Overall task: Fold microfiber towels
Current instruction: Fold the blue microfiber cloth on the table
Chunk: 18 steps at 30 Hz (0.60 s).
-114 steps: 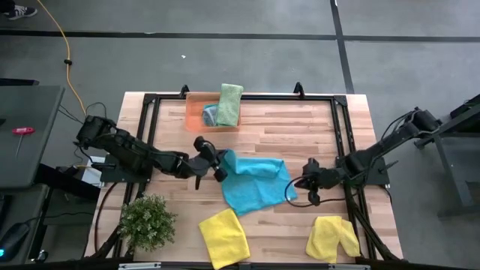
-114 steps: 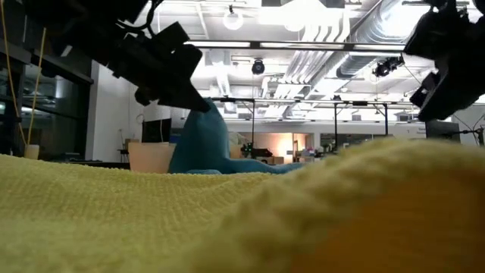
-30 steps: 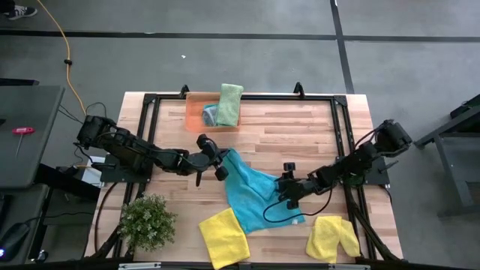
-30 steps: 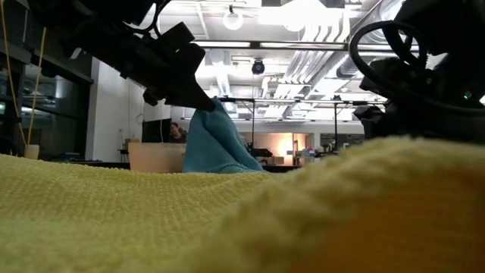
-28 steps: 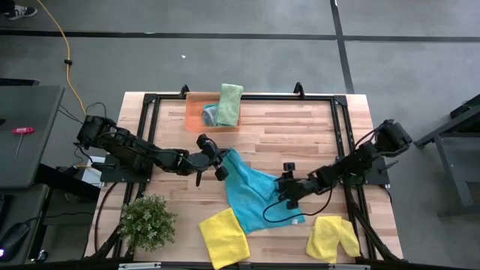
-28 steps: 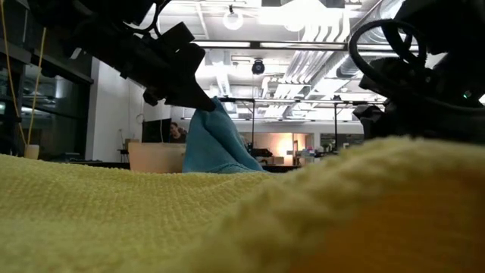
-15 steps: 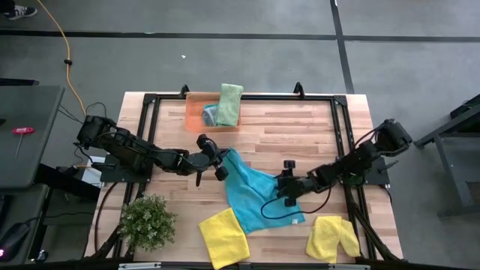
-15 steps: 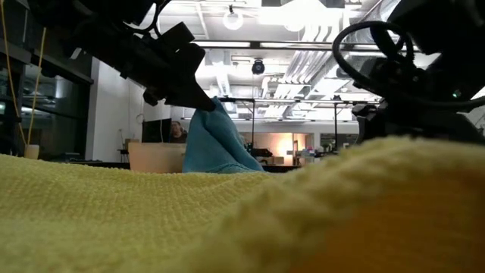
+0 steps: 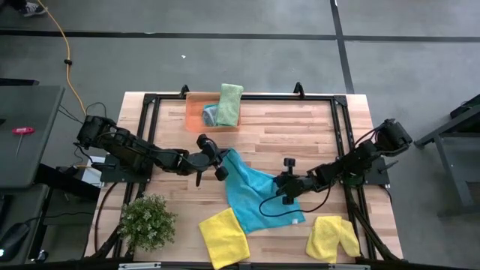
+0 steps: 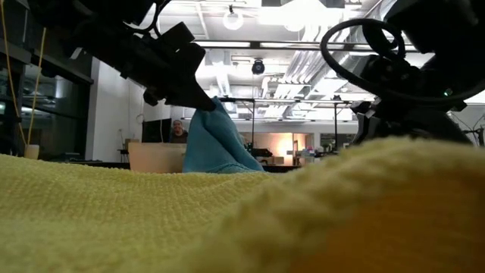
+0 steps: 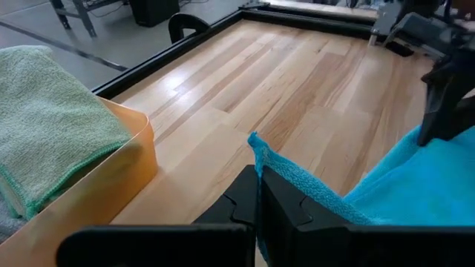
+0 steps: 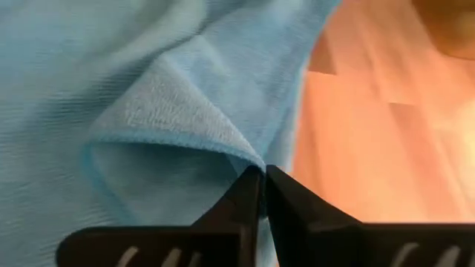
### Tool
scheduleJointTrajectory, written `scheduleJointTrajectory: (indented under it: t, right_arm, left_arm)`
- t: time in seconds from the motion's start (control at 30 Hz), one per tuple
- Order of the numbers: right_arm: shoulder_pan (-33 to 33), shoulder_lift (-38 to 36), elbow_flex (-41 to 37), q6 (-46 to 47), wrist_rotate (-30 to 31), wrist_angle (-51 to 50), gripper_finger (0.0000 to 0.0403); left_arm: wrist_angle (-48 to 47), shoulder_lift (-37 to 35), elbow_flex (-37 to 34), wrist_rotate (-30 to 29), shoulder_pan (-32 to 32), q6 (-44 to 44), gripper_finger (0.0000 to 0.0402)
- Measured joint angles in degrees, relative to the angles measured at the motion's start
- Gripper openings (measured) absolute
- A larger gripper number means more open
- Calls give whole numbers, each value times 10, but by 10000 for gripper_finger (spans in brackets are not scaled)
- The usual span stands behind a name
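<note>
- left claw [image 9: 220, 169], centre-left of the high view, clamped on teal towel [image 9: 251, 196] upper-left corner, held raised
- right claw [image 9: 283, 189], right of centre, pinched shut on towel's right edge
- towel slants lower-right on counter [image 9: 315, 135]; both claws already hold neighbouring corners

We see yellow towel [image 10: 114, 220] filling foreground; left gripper [image 10: 198, 102] pinching raised teal towel [image 10: 216, 144]; right arm [image 10: 409, 68] at right.
</note>
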Motion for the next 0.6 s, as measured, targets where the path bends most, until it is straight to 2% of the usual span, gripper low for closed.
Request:
scheduleJointTrajectory:
  t: [0.13,0.4,0.6]
  right_arm:
    - [0,-25,0,3,61,-50,5]
    - [-1,-142,0,40,207,-230,2]
    - [-17,-202,0,63,234,-320,1]
  left_arm:
    - [41,0,0,22,0,0,0]
    - [92,0,3,27,8,38,0]
    - [88,2,3,36,30,38,0]
